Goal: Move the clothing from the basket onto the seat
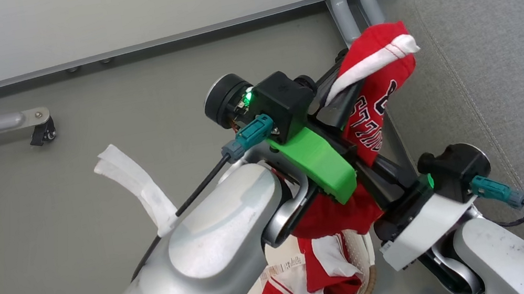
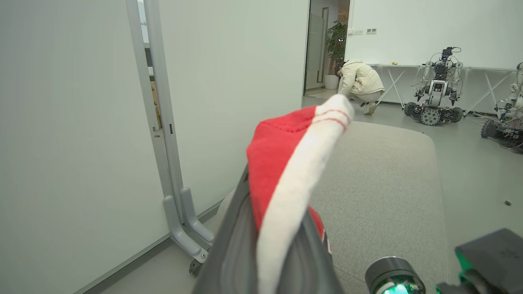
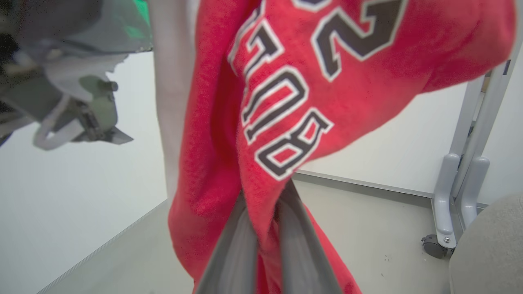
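Smooth grey floor (image 1: 68, 227), bounded by pale partition panels (image 1: 112, 12) on grey metal posts (image 1: 341, 0).

Left gripper (image 2: 278, 212): closed on the red garment (image 1: 375, 91). Pinches the white trim band between the fingers, with the fabric folded over the tips. Lets the rest hang down from that grip, lettering outward.

Right gripper (image 3: 265, 212): crosses just beneath the left gripper. Fingers nearly together, clamped on a lower fold of the same garment under the lettering.

Seat (image 1: 490, 50): grey woven cushion beyond the left fingertips and to the right of both grippers. Garment held up beside its rounded corner; contact with the cushion cannot be told.

Basket (image 1: 369, 278): below both wrists, cream with a brown woven rim. Holds more clothing (image 1: 325, 269), red with white panels, beside a paper label (image 1: 282, 269).

White cloth strip (image 1: 135, 184): fixed to the black cable, left of the left forearm.

Far beyond the seat, ahead of the left gripper: a crouched person (image 2: 361, 85) and wheeled robots (image 2: 437, 90) along a white wall.
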You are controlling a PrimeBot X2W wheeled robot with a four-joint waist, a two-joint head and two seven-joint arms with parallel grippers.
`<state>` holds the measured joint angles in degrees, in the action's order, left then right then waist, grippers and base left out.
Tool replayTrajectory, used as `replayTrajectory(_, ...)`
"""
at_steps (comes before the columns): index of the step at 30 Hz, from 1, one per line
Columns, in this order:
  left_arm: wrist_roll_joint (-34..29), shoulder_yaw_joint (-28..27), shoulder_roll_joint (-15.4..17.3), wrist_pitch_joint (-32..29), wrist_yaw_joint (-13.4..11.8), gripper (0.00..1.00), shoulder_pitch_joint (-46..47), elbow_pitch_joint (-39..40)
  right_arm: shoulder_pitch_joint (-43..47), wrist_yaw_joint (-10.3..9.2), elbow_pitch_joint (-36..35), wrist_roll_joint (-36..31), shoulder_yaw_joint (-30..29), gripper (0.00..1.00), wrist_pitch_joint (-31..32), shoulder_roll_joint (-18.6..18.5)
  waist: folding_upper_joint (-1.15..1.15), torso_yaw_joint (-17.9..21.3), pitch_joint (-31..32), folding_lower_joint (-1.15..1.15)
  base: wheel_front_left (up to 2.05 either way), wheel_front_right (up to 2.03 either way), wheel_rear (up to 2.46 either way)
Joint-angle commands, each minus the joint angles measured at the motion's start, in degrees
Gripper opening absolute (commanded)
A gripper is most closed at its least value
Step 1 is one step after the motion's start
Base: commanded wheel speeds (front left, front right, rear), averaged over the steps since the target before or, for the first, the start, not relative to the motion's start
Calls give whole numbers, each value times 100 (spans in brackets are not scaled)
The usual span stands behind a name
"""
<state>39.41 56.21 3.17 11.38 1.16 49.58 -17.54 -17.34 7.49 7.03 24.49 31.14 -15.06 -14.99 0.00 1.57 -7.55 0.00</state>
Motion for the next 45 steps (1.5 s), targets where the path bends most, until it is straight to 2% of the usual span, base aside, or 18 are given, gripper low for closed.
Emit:
replayTrajectory(1,41,-6,62,36,-28,0,-114,-123,115,0,16,7,-69,0,-16,-6,0,1,-5,0,0,0,0)
replayTrajectory(11,250,8,26,108,135,0,-187,-642,238,0,51,-38,-305,0,-16,-96,0,-37,-112,0,0,0,0)
replayTrajectory(19,346,63,2,102,118,0,-108,-808,286,0,51,-133,-453,0,-16,-38,0,-29,-95,0,0,0,0)
replayTrajectory(20,347,66,0,105,103,29,-105,-818,299,0,50,-148,-466,0,-16,-30,0,-28,-94,0,0,0,0)
replayTrajectory(21,354,53,-1,122,80,100,-107,-830,314,0,50,-155,-477,0,-16,-25,0,-26,-95,0,0,0,0)
replayTrajectory(45,359,6,272,227,-77,100,-326,-857,396,0,70,-169,-711,0,-16,65,0,58,-123,0,0,0,0)
